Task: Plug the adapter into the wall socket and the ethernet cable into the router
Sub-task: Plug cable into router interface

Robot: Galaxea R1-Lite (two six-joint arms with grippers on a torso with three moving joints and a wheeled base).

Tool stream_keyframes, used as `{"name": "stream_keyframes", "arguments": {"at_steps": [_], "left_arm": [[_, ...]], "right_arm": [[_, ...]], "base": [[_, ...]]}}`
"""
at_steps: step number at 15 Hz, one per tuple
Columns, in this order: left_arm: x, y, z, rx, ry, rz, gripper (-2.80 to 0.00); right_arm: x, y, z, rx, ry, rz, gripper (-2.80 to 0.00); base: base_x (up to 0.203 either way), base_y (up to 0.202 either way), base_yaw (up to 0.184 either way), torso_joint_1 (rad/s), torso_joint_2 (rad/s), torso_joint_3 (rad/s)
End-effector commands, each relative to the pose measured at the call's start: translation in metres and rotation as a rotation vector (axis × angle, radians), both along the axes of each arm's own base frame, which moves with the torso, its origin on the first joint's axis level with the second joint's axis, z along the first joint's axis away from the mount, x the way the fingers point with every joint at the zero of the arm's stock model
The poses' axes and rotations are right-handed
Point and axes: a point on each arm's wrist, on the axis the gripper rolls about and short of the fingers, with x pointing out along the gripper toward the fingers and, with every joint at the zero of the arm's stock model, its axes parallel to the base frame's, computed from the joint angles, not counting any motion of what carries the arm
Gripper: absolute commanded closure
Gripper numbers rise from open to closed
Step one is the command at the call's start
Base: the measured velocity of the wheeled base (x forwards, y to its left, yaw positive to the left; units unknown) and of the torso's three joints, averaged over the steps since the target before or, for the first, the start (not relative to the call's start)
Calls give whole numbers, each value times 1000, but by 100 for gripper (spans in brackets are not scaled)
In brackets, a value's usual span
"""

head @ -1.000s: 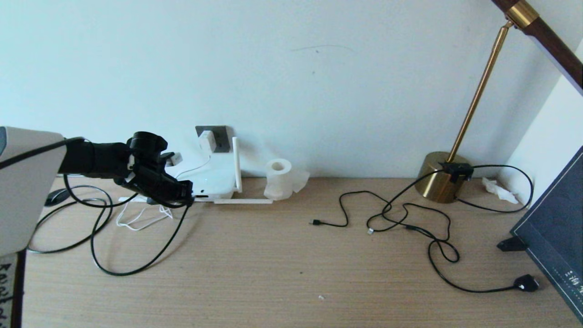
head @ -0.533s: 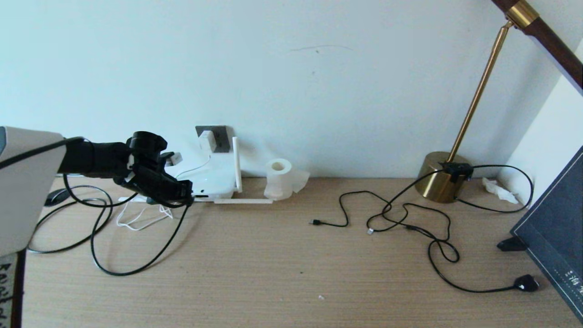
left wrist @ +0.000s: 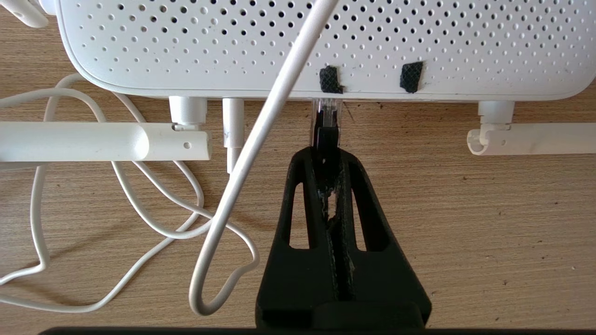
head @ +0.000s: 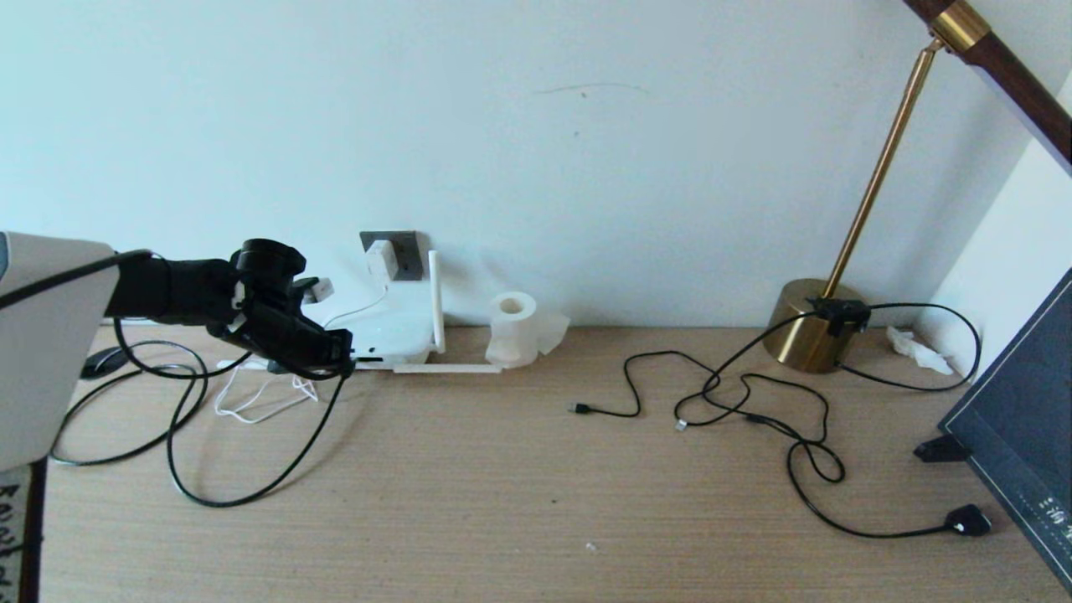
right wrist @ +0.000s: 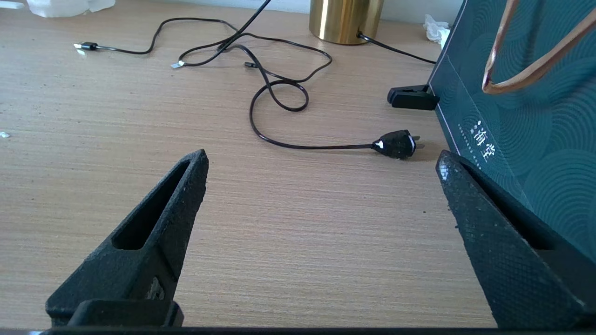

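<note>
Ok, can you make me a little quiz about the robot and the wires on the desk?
1. True or false: the small white plastic adapter sits on the dark grey wall socket.
2. What does the left gripper pinch?
3. The right gripper stands: A) open B) shut on the gold lamp base.

Key:
1. True.
2. The thin black ethernet cable's plug, at the flat white router.
3. A.

Chinese characters on the dark teal box

We can make out two pale characters, the first reading "海", printed down the side of the dark teal box [right wrist: 526, 116] in the right wrist view; in the head view the same print [head: 1057, 512] is too small for us to read.
</note>
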Motion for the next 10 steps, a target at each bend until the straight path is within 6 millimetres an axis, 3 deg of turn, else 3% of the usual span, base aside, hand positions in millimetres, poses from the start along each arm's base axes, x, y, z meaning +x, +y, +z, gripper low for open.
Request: {"name": "stream_keyframes", "arguments": {"at_steps": [1, 10], "left_arm": [[1, 0, 0, -1, -2, 0, 0], [0, 1, 0, -1, 0, 3, 0]], "right_arm": [[0, 0, 0, 0, 1, 0, -280], [0, 0, 0, 0, 1, 0, -280]], "base": [[0, 0, 0, 0, 0, 0], [0, 0, 0, 0, 0, 0]]}}
